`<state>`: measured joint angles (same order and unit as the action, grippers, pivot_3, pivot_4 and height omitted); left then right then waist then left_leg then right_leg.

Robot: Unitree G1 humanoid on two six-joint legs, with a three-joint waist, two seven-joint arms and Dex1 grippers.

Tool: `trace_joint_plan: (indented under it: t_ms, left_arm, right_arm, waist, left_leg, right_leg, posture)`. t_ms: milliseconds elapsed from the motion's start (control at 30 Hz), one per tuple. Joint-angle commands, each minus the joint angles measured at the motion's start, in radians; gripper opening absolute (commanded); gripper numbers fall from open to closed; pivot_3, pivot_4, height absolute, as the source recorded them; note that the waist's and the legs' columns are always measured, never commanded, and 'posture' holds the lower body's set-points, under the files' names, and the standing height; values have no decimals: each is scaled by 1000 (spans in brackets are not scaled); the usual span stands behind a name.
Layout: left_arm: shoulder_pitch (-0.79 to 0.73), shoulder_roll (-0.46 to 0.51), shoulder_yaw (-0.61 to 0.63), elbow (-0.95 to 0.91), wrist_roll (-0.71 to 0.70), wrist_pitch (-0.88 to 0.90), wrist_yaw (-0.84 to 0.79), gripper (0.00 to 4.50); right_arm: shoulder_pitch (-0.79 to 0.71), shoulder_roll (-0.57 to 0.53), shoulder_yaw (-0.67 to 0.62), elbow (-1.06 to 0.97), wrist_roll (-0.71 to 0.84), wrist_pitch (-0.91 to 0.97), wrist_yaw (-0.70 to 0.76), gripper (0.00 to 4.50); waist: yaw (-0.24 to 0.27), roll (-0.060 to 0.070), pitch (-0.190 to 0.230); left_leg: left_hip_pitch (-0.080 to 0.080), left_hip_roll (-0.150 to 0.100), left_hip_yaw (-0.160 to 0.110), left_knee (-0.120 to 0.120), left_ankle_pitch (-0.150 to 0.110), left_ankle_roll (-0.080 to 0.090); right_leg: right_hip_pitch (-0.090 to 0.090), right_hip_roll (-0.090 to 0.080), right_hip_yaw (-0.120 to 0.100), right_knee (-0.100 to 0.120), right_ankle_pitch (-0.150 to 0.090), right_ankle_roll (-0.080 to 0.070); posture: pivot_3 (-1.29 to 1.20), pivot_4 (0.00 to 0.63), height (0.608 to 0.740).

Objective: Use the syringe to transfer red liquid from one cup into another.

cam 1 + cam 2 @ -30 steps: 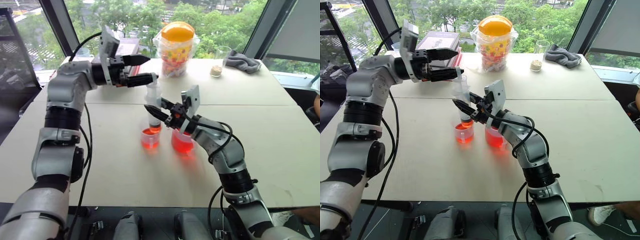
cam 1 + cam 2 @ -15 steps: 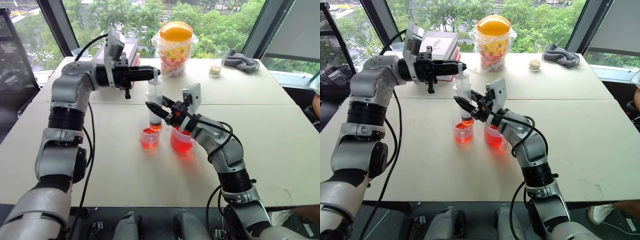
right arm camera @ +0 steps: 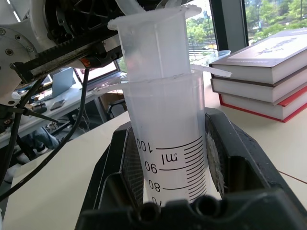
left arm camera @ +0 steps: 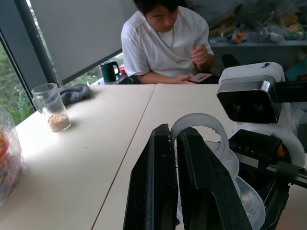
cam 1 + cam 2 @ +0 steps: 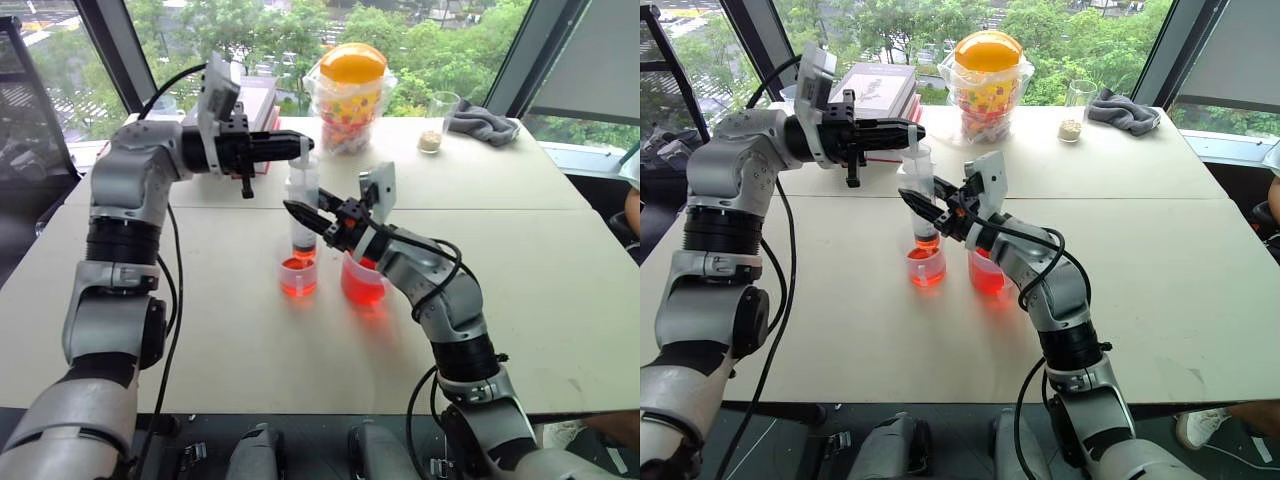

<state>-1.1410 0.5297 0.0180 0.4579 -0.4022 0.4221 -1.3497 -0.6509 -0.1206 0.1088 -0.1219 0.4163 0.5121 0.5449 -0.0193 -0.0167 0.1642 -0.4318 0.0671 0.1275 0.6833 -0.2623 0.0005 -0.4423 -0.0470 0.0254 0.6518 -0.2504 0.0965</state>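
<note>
The syringe (image 5: 303, 190) stands upright, its orange-red tip just above the small handleless cup (image 5: 298, 278) of red liquid (image 5: 298, 285). My right gripper (image 5: 297, 213) is shut on the clear barrel (image 3: 168, 143), whose printed scale shows between the fingers (image 3: 120, 167). At the top, my left gripper (image 5: 303, 147) points level and is shut on the white plunger (image 4: 199, 129). The wider red beaker (image 5: 362, 283) stands just right of the small cup, under my right wrist.
At the table's back stand a yellow-lidded jar in a plastic bag (image 5: 352, 95), a glass with beige grains (image 5: 437, 122), a grey cloth (image 5: 485, 122) and stacked books (image 5: 255, 95). A person (image 4: 168, 38) sits at the table's right side.
My left gripper, open beside the plunger top a second ago, has shut on it. The right gripper and the syringe have kept their place.
</note>
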Motion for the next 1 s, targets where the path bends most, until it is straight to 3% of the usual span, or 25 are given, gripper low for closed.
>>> trace_joint_plan:
  t_ms: [33,600,833,933,1000]
  left_arm:
    - [20,-14,-42,-44,2,1,-33,17]
    - [117,7,-75,-150,3,37,-33,17]
    - [91,33,-31,-144,-21,81,4,17]
    - [75,62,8,-128,-44,122,19,873]
    - [75,89,28,-127,-57,141,19,1744]
  right_arm:
    - [-78,26,-25,-80,37,-27,-6,1424]
    - [-164,6,-88,-98,93,18,-30,1424]
    - [-138,6,-69,-93,91,20,-23,1424]
    - [-123,8,-60,-90,88,20,-20,1424]
    - [-114,10,-55,-88,88,20,-20,1424]
  waist:
    - [0,0,0]
    - [1,0,0]
    - [1,0,0]
    - [-1,0,0]
    - [-3,0,0]
  left_leg:
    - [0,0,0,0,0,0]
    - [0,0,0,0,0,0]
    - [0,0,0,0,0,0]
    - [0,0,0,0,0,0]
    - [0,0,0,0,0,0]
  right_leg:
    - [0,0,0,0,0,0]
    - [0,0,0,0,0,0]
    - [0,0,0,0,0,0]
    - [0,0,0,0,0,0]
    - [0,0,0,0,0,0]
  posture:
    - [0,150,740]
    - [0,150,740]
    - [0,150,740]
    - [0,150,740]
    - [0,150,740]
